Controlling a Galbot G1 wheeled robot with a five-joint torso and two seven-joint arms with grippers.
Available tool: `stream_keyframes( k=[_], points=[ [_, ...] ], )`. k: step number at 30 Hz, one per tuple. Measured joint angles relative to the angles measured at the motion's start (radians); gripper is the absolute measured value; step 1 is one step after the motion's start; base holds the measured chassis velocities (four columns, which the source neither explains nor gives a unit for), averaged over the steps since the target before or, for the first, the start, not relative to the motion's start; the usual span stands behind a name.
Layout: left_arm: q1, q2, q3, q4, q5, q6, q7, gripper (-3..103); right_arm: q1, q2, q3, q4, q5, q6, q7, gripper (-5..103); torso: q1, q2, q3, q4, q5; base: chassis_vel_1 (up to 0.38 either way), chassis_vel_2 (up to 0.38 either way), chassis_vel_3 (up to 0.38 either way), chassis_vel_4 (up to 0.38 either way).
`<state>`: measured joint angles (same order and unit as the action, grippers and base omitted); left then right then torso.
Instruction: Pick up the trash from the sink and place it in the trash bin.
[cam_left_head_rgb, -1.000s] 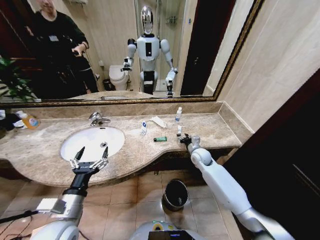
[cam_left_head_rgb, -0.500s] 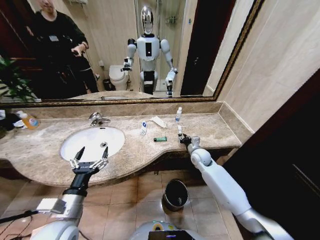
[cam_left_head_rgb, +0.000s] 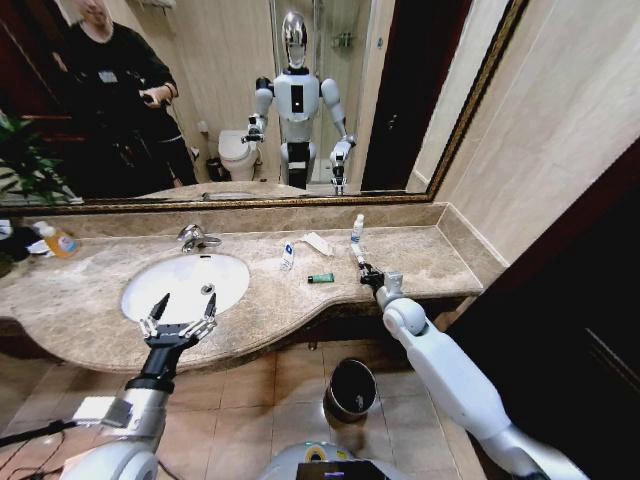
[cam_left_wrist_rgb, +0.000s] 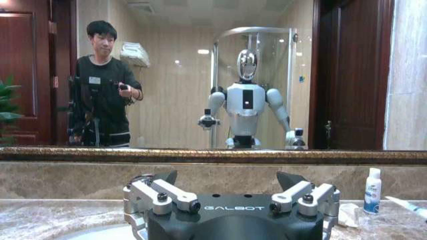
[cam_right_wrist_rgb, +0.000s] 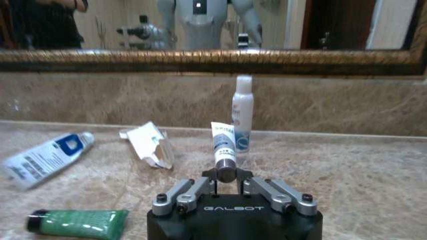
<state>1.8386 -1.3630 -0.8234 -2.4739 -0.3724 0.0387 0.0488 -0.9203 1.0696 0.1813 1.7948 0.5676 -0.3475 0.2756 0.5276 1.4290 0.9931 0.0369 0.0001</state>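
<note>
A: Left side status?
B: Left pincer (cam_left_head_rgb: 181, 320) sat over the front edge of the sink (cam_left_head_rgb: 140, 285), fingers spread wide, nothing in it.
A: Trash?
B: On the table (cam_left_head_rgb: 60, 300): lying bottle (cam_left_head_rgb: 288, 256), white packet (cam_left_head_rgb: 318, 243), green tube (cam_left_head_rgb: 321, 278), upright bottle (cam_left_head_rgb: 357, 229) near the back wall.
A: Right arm?
B: Right pincer (cam_right_wrist_rgb: 225, 181) was clamped on the cap end of the small white tube (cam_right_wrist_rgb: 223, 145), tube tilted up off the table. Trash bin (cam_left_head_rgb: 351, 389) stood on the floor below.
</note>
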Motion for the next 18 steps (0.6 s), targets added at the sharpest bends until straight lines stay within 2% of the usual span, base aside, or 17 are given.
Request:
stream_keyframes(
  k=[2, 4, 9, 15, 18],
  points=[
    [0.0, 0.0, 0.0, 0.0, 0.0, 0.0, 0.0, 100, -0.029, -0.006, 0.021, 0.036, 0.005, 0.0, -0.007, 17, 0.0, 0.0, 0.0, -0.0001, 0.0, 0.0, 0.0, 0.0, 0.0],
    [0.0, 0.0, 0.0, 0.0, 0.0, 0.0, 0.0, 100, -0.145, -0.021, 0.107, 0.158, 0.016, -0.005, -0.035, 17, 0.0, 0.0, 0.0, -0.0001, -0.0002, 0.0, 0.0, 0.0, 0.0],
    [0.0, 0.0, 0.0, 0.0, 0.0, 0.0, 0.0, 100, -0.285, -0.017, 0.164, 0.279, 0.008, 0.009, -0.05, 17, 0.0, 0.0, 0.0, 0.0, -0.0001, 0.0, 0.0, 0.0, 0.0],
    [0.0, 0.0, 0.0, 0.0, 0.0, 0.0, 0.0, 100, -0.452, 0.028, 0.206, 0.392, -0.073, 0.073, -0.053, 17, 0.0, 0.0, 0.0, -0.0003, 0.0, 0.0, 0.0, 0.0, 0.0],
    [0.0, 0.0, 0.0, 0.0, 0.0, 0.0, 0.0, 100, -0.549, 0.079, 0.224, 0.448, -0.144, 0.112, -0.057, 17, 0.0, 0.0, 0.0, -0.0001, -0.0003, 0.0, 0.0, 0.0, 0.0]
  ],
)
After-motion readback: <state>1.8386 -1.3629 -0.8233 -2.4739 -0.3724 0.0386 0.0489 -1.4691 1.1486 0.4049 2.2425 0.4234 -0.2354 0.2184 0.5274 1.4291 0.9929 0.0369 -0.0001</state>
